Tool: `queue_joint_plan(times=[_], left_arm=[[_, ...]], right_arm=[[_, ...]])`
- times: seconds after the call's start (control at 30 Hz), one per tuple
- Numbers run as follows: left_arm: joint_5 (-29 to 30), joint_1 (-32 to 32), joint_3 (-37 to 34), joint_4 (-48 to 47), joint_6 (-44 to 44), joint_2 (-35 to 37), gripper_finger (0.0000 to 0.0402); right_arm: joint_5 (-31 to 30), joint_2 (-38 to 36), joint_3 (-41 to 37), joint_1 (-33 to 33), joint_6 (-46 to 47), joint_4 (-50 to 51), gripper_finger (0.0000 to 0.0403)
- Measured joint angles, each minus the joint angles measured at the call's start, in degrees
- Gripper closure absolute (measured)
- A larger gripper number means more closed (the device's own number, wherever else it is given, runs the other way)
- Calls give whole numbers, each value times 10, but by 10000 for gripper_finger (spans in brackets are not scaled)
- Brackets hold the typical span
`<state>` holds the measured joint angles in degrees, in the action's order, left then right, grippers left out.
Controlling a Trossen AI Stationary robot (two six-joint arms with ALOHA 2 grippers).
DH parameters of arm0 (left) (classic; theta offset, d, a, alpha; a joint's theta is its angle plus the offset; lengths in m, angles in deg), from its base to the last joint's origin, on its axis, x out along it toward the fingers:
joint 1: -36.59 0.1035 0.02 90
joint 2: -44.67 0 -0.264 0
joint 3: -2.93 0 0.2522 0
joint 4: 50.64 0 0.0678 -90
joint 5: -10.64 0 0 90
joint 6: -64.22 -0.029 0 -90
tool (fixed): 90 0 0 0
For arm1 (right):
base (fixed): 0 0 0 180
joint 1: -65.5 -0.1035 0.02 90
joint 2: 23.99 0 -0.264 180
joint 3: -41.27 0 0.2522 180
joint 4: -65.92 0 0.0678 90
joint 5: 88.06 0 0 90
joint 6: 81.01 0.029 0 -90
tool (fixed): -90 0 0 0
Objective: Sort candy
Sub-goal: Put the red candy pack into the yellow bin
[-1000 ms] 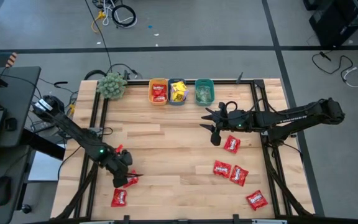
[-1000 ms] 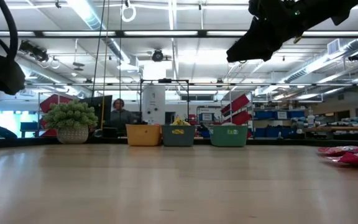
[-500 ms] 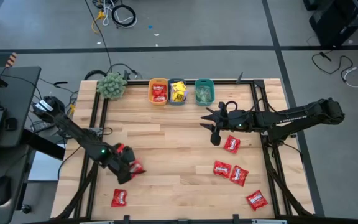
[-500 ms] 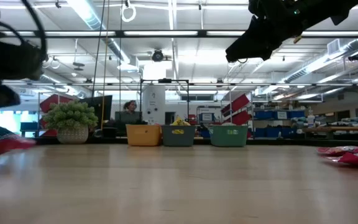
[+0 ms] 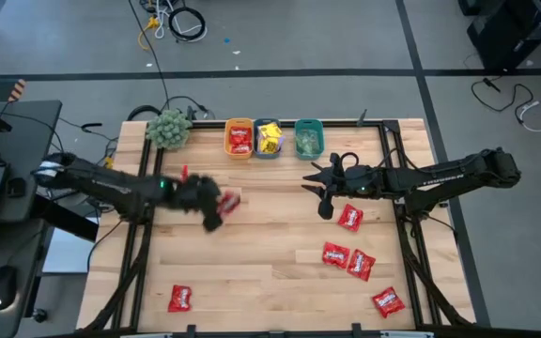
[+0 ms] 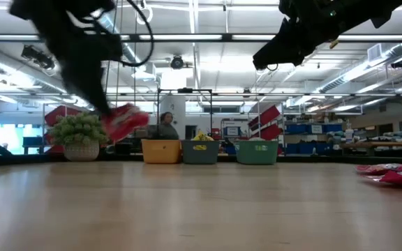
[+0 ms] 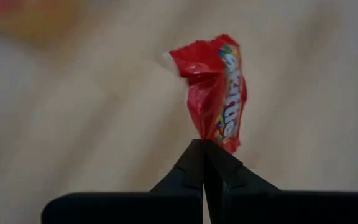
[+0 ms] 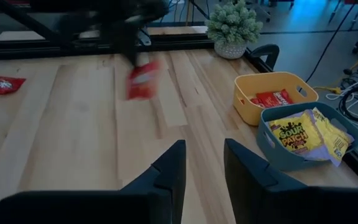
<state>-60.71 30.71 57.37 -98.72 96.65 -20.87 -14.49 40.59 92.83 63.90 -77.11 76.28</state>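
1. Pale wooden slatted table (image 5: 252, 235): I see it filling the centre of the high view.

2. Left dark arm, entering from the left edge; its left gripper (image 5: 216, 208) hangs above the table left of centre, below the bins in the frame. The fingers are pressed together, pinching one red wrapped candy packet (image 7: 219, 93) by its lower edge; the packet dangles clear of the wood, blurred in the low view (image 6: 123, 123).

3. Right dark arm, entering from the right edge; its right gripper (image 5: 319, 192) hovers right of centre, under the teal bin. The fingers (image 8: 169, 168) stand narrowly apart with nothing between them.

4. Fuzzy green plant-like ball (image 5: 168, 128), upper left corner of the table.

5. Row of three small plastic bins at the top edge: orange bin (image 5: 239, 124) with red packets, blue bin (image 5: 268, 152) with yellow packets, teal bin (image 5: 309, 124) with pale green ones.

6. Loose red packets on the table: one near the bottom left (image 5: 180, 299); four at lower right, the nearest (image 5: 349, 218) just beside the right gripper, a touching pair (image 5: 347, 258) below it, and one (image 5: 388, 301) at the bottom right.
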Motion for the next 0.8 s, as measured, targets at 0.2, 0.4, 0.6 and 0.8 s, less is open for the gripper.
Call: queue_joint_plan(times=[0.2,0.4,0.6,0.8], left_arm=[[-63,217,14,131,-143,-1,401],[-188,389,12,255,-201,-48,401],[-261,467,11,350,-175,-147,401],[-299,504,11,436,-114,-236,401]], right_arm=[[0,0,0,7,0,0,311],[0,0,0,7,0,1,312],[0,0,0,7,0,1,312],[0,0,0,7,4,1,312]])
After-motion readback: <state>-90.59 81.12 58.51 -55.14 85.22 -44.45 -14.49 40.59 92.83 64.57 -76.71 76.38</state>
